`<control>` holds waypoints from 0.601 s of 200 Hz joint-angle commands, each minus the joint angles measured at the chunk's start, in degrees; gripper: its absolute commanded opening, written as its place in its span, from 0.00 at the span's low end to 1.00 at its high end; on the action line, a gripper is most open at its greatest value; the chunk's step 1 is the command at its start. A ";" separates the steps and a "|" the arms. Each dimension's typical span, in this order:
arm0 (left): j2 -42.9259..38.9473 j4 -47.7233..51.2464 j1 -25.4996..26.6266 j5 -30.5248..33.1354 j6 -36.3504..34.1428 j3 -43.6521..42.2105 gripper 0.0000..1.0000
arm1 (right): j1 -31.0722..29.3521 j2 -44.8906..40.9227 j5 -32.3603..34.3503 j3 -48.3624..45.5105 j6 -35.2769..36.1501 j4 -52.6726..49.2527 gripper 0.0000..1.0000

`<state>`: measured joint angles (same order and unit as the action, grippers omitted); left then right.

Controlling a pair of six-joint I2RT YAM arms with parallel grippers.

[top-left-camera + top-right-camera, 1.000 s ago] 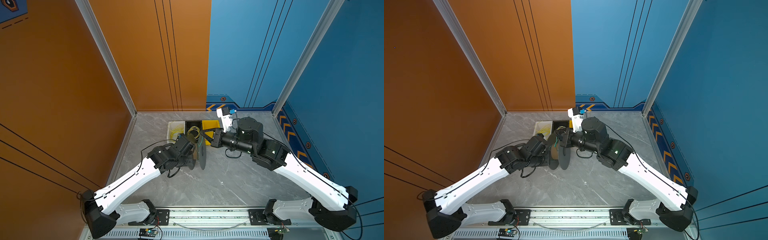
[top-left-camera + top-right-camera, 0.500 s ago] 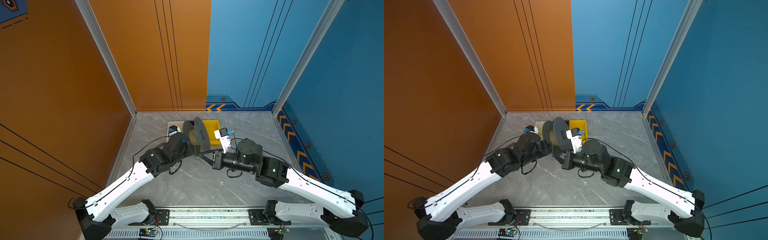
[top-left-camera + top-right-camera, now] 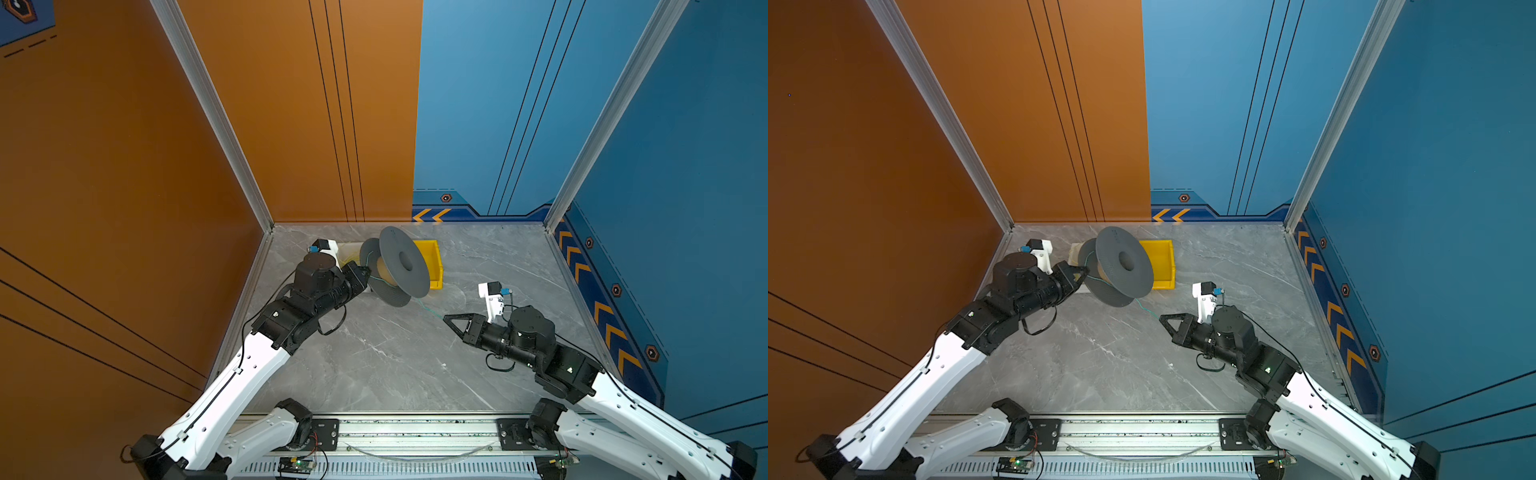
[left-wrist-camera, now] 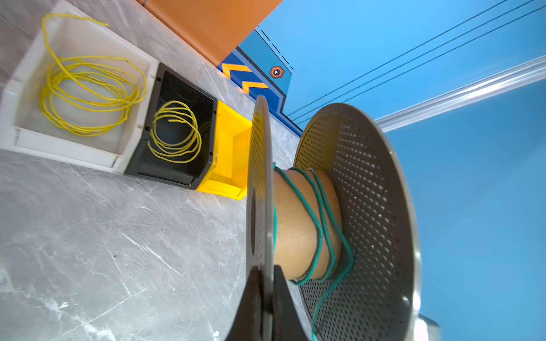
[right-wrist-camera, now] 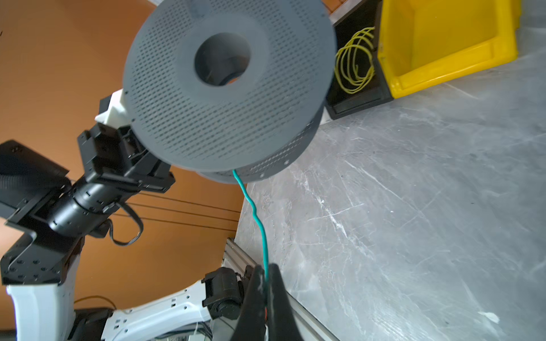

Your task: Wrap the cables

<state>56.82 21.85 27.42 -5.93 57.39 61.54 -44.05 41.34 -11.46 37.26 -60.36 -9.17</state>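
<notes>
A grey perforated spool (image 3: 399,266) (image 3: 1121,266) with a cardboard core hangs tilted above the table at the back. My left gripper (image 3: 365,272) (image 4: 266,274) is shut on the rim of one of its flanges (image 4: 260,177). The cable (image 4: 320,224), a thin teal wire, lies in a few loose turns round the core. It leaves the spool (image 5: 224,112) at its low side and runs as a wavy strand (image 5: 257,218) (image 3: 426,307) (image 3: 1144,305) to my right gripper (image 5: 266,273) (image 3: 446,319) (image 3: 1162,318), which is shut on it, right of the spool and nearer the front.
Three bins stand in a row along the back wall behind the spool: a white bin (image 4: 23,118) and a black bin (image 4: 177,177), each with a yellow wire coil (image 4: 88,88) inside, and a yellow bin (image 3: 432,266). A metal rail (image 3: 415,432) borders the table's front.
My right gripper has drawn back from the spool toward the front right, pulling the teal cable out. The left arm has swung the spool up and toward the back.
</notes>
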 commanded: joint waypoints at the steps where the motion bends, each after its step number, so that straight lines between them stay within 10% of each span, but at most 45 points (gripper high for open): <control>1: -2.74 -15.86 -4.90 -8.69 3.24 -1.02 0.00 | 6.80 -1.87 -7.53 -3.94 -2.23 -1.67 0.00; 120: -4.25 -29.27 -9.31 -47.40 4.59 -8.36 0.00 | 34.49 16.03 -28.08 4.35 0.76 14.14 0.00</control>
<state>56.31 3.60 18.81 -41.74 61.06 52.34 -14.09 53.34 -37.36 37.89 -61.45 3.62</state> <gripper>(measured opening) 0.078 0.047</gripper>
